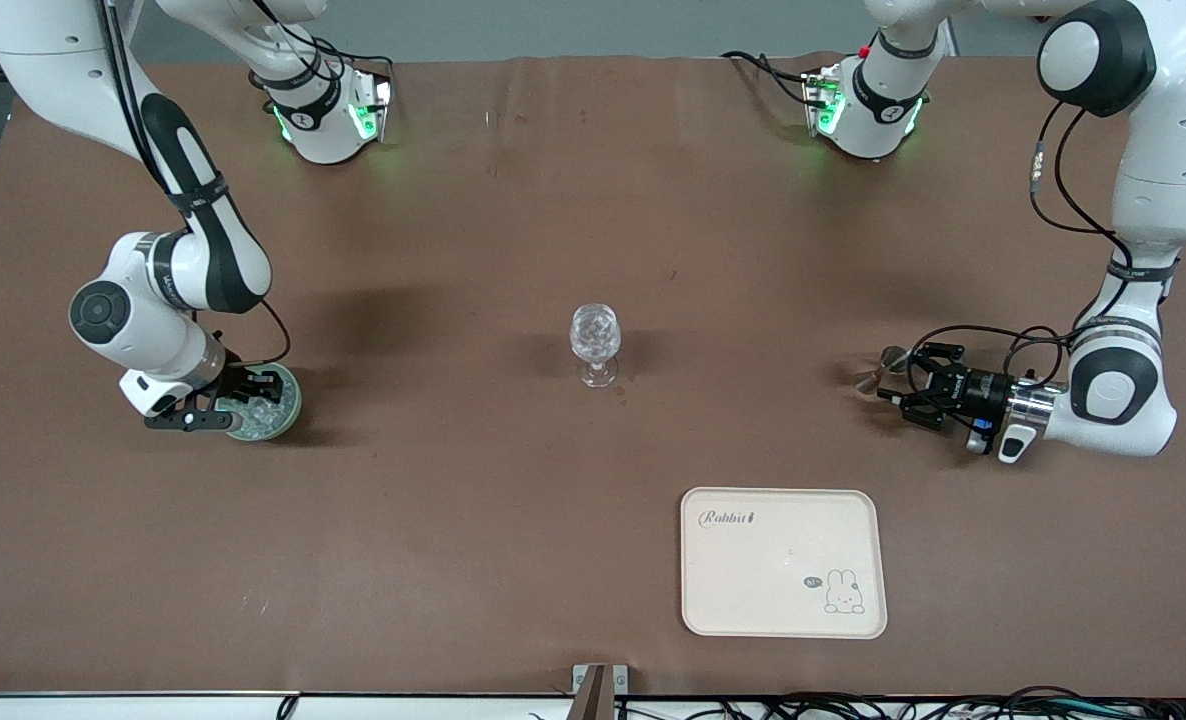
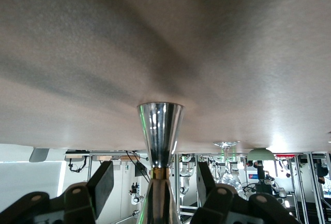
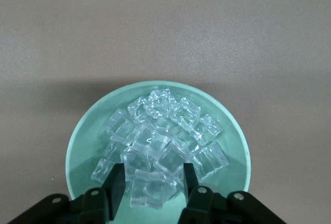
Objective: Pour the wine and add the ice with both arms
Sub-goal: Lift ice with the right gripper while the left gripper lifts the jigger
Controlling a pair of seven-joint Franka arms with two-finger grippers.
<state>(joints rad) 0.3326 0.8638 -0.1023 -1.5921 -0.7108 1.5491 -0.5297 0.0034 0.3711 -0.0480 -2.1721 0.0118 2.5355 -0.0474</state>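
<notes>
- Clear patterned stemmed glass [image 1: 594,342] is seen upright at the centre of the front frame on the brown table [image 1: 513,540]; no wine or ice is made out in it, so both pours are judged still to be done.
- Right gripper [image 1: 215,410] is placed at the pale green bowl [image 3: 83,131], at the middle left of the front frame. Its fingers [image 3: 116,185] are apart, set either side of one chunk atop the heap of clear ice cubes [image 3: 160,141]; nothing is clamped yet.
- Left gripper [image 1: 895,385] is held low and level at the middle right of the front frame. Its fingers are apart, flanking a shiny metal double-cone measuring cup [image 2: 160,131]; contact is not evident.
- Cream rounded tray with a rabbit print [image 1: 783,560] lies bare at lower centre-right.
- Progress is judged early: grasps pending.
</notes>
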